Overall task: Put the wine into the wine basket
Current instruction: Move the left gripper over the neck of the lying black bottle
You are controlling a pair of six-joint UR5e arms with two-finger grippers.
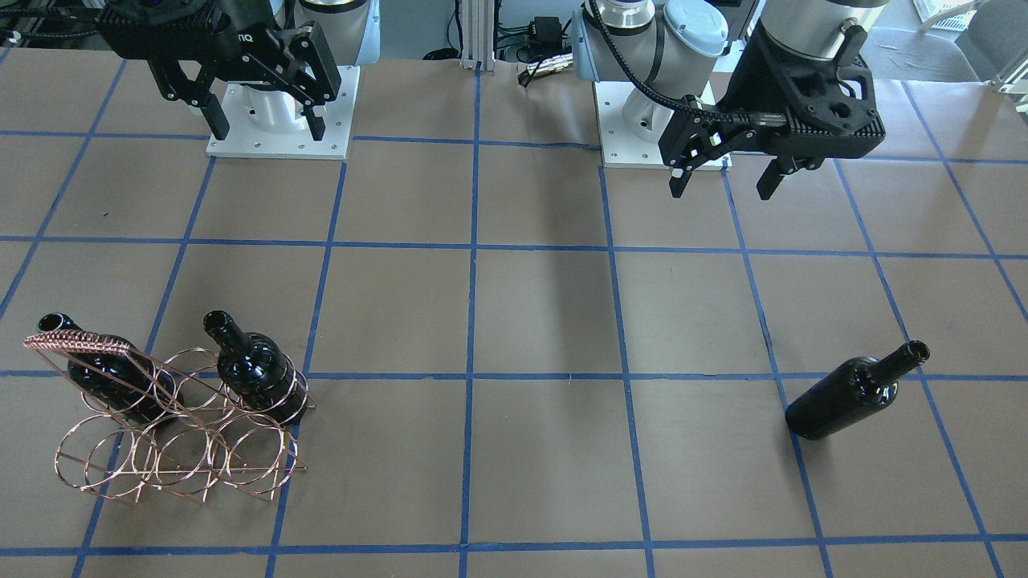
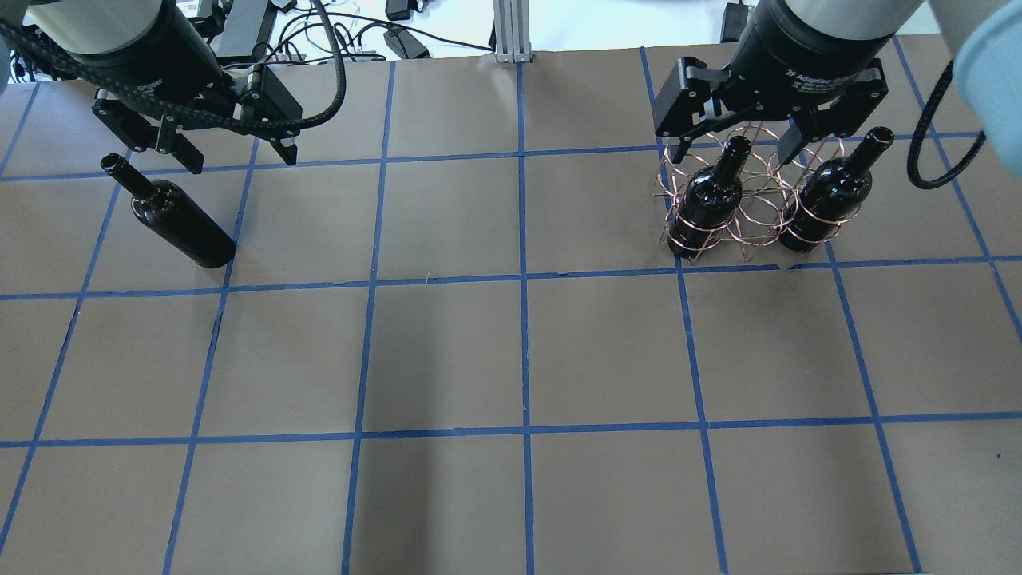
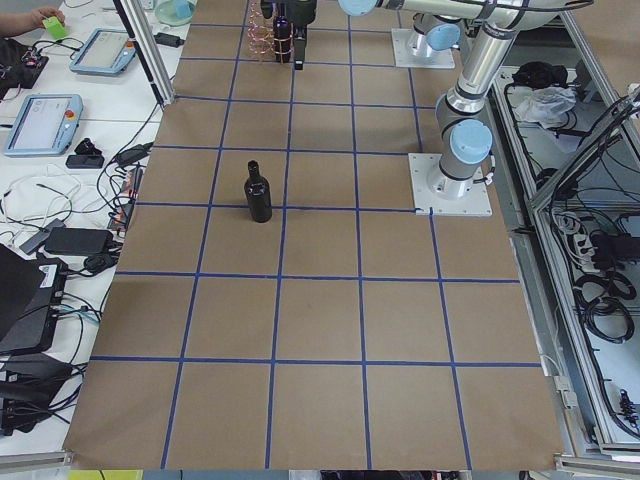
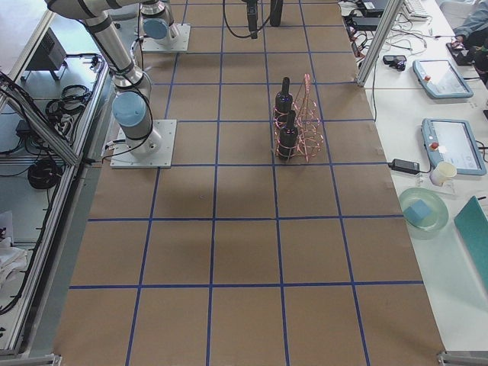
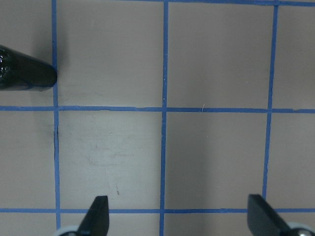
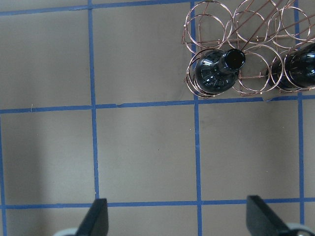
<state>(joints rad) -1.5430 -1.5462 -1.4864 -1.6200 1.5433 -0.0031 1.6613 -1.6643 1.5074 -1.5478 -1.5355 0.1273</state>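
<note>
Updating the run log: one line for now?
wine basket: two bottles in | third wine: upright on table | left tool: open, empty | right tool: open, empty

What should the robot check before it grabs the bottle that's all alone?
1. Left gripper open and empty: ok.
2. Loose bottle standing upright, nothing touching it: ok.
3. Basket has empty rings: ok.
4. Right gripper open and clear of the basket: ok.
5. Left gripper lined up over the loose bottle: not ok; the bottle is off to the edge of the left wrist view, outside the fingers.
6. Loose bottle full or empty: cannot tell.
</note>
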